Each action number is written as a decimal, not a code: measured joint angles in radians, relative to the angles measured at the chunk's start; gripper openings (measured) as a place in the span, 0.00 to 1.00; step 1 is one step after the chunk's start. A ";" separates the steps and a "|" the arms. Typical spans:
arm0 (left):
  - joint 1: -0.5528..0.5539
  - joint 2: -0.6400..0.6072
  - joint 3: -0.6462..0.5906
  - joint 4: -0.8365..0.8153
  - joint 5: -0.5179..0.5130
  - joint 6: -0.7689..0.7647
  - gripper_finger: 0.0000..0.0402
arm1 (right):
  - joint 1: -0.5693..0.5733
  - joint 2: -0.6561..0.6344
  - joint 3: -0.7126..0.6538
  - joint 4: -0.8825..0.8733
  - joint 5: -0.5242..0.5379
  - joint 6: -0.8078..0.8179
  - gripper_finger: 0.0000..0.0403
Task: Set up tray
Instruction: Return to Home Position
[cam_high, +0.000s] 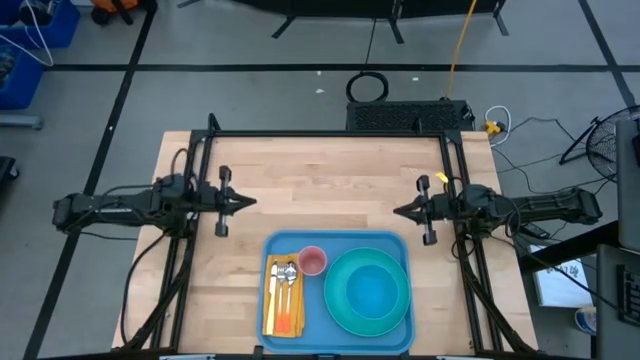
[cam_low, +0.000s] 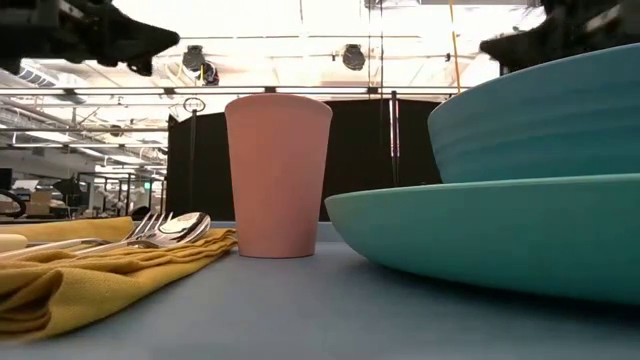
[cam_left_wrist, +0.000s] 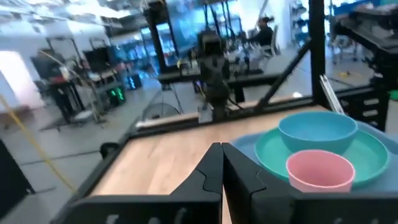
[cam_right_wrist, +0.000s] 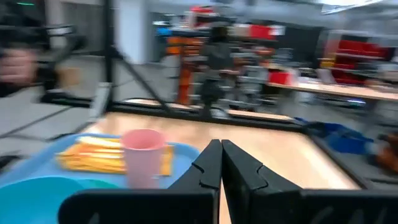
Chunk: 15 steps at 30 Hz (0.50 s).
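The light-blue tray (cam_high: 395, 245) lies at the table's near edge. On it stand a pink cup (cam_high: 312, 261), a teal plate (cam_high: 345, 300) with a blue bowl (cam_high: 372, 292) in it, and a folded yellow napkin (cam_high: 272, 318) carrying silver cutlery (cam_high: 286, 274). My left gripper (cam_high: 250, 201) hovers shut over bare wood, left of the tray. My right gripper (cam_high: 397, 211) hovers shut, right of centre, beyond the tray. In the low view the cup (cam_low: 278, 175) stands upright on its base between napkin (cam_low: 110, 270) and plate (cam_low: 490, 235).
Bare wooden table (cam_high: 320, 180) lies between and beyond the grippers. A black frame (cam_high: 330, 133) runs along the table's far edge and sides. Cables and a black box (cam_high: 408, 115) sit on the floor beyond the table.
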 joint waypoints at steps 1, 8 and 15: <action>0.004 -0.026 -0.015 0.004 0.001 0.000 0.00 | 0.000 -0.008 -0.019 0.019 0.037 0.000 0.00; 0.073 -0.132 -0.072 -0.031 0.034 -0.042 0.00 | -0.009 -0.100 -0.101 0.090 0.088 -0.020 0.00; 0.126 -0.174 -0.121 -0.027 0.054 -0.055 0.00 | -0.029 -0.199 -0.150 0.062 0.087 -0.036 0.00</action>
